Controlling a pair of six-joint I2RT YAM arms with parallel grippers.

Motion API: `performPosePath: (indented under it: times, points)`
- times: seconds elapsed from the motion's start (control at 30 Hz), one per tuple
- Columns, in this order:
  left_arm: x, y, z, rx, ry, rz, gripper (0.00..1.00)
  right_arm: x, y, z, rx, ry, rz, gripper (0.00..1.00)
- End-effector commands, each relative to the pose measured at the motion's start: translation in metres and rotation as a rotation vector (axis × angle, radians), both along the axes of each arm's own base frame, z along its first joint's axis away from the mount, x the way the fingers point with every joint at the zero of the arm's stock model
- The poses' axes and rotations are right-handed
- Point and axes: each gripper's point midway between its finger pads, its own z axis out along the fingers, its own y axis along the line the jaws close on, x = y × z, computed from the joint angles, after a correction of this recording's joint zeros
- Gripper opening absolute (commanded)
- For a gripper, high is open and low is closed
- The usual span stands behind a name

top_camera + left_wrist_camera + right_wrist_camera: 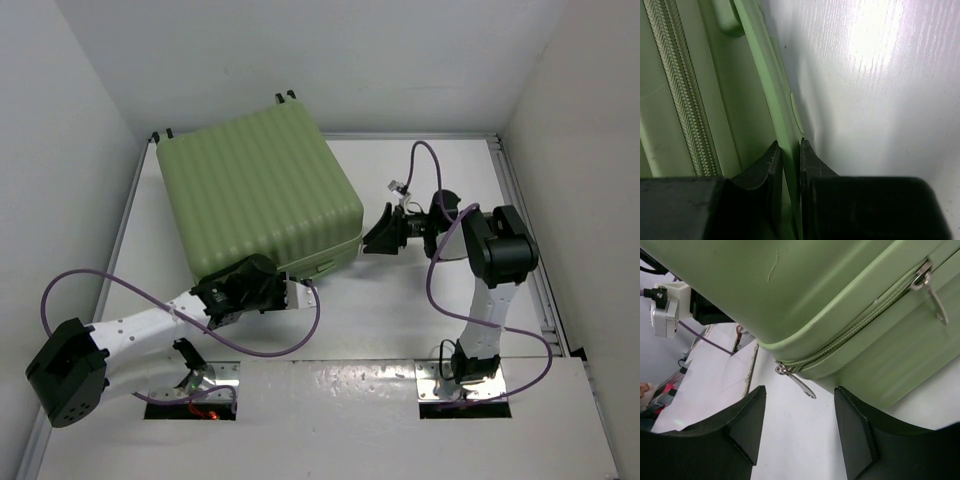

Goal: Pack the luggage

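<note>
The luggage (260, 195) is a large light-green ribbed suitcase lying closed at the back left of the table. My left gripper (303, 290) is at its near edge. In the left wrist view that gripper (790, 152) is shut on a thin green rim of the luggage (767, 95), next to the zipper track (685, 100). My right gripper (372, 236) is at the suitcase's right near corner. In the right wrist view it (802, 402) is open, with a silver zipper pull (796, 381) hanging just ahead of its fingertips. A second zipper pull (931, 290) sits further along the zipper.
White walls enclose the table (400, 310) on the left, back and right. Purple cables (300, 340) loop over the table from both arms. A raised white panel (330, 410) holding the arm bases spans the near edge.
</note>
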Motion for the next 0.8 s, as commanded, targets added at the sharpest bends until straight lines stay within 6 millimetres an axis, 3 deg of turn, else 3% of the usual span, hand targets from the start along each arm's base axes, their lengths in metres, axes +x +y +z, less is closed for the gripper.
performPosePath:
  times: [0.0, 0.5, 0.77]
  points:
    - [0.005, 0.010, -0.012, 0.086, -0.016, -0.039, 0.00, -0.035, -0.004, 0.007, 0.019, -0.100, 0.200, 0.57]
    - [0.002, 0.010, -0.020, 0.092, 0.020, -0.032, 0.00, -0.035, 0.005, 0.009, 0.017, -0.132, 0.231, 0.58]
    - [0.005, 0.007, -0.020, 0.091, 0.019, -0.032, 0.00, -0.035, 0.016, 0.015, 0.021, -0.183, 0.269, 0.38]
